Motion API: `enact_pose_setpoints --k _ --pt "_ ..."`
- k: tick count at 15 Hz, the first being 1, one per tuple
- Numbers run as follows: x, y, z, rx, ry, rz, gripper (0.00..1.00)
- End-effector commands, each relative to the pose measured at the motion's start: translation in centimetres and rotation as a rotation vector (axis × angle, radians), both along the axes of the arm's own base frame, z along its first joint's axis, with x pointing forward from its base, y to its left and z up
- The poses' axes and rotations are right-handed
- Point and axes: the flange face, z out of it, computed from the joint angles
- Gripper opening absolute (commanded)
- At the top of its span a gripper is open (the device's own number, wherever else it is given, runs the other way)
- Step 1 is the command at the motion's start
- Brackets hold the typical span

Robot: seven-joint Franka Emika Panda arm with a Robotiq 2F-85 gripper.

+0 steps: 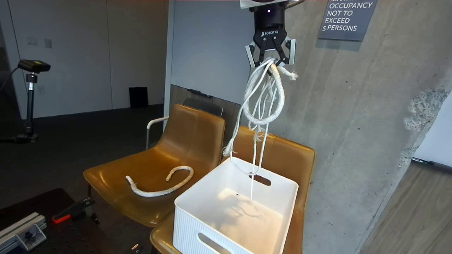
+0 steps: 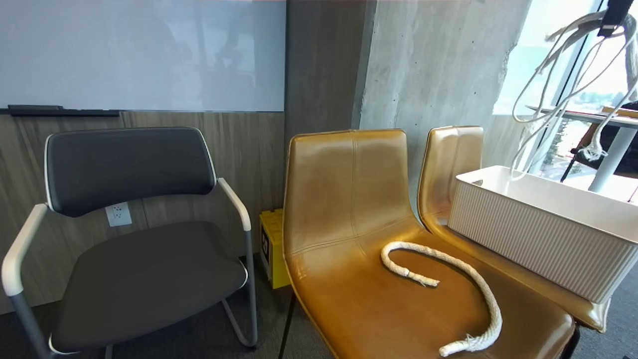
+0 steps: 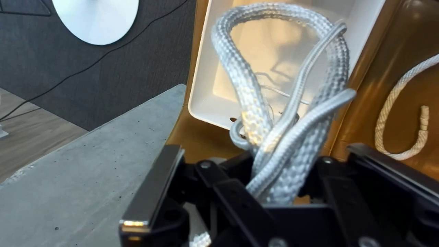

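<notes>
In an exterior view, a dark armchair (image 2: 144,269) stands left, a yellow box (image 2: 277,244) to its right, a whiteboard (image 2: 144,55) and outlet (image 2: 118,214) on the panelled wall (image 2: 254,159) beyond. A grey sign (image 1: 348,19) hangs on the far concrete wall (image 1: 356,106).

The gripper (image 3: 286,164) pinches looped white ropes (image 3: 279,128) above a white bin (image 3: 211,58); at right, another rope (image 3: 387,110) (its end curling back) lies on a brown seat (image 3: 413,36).

A brown chair (image 2: 349,187) carries a rope (image 2: 488,297), which lies on the seat (image 2: 329,294) in the form of a hook, its two ends apart. Just beside it is the second brown chair (image 2: 456,164), and on its seat a bin (image 2: 538,244) stands upright, open top upwards
</notes>
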Motion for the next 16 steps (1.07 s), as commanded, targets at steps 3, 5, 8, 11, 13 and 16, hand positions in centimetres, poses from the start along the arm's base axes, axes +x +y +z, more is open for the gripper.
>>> enact_pose_setpoints --k 3,5,8,11,13,16 --pt "-3.0 -0.6 -4.1 0.049 0.013 0.025 0.0" --pt "-3.9 -0.7 -6.1 0.059 0.01 0.025 0.0" --pt "-4.7 -0.2 -8.1 0.057 0.0 0.034 0.0" --pt "-4.7 1.1 -9.7 0.045 -0.011 0.049 0.0" --pt "-4.3 1.9 -10.5 0.038 -0.012 0.063 0.0" --pt "-3.8 2.5 -11.7 0.032 -0.005 0.072 0.0"
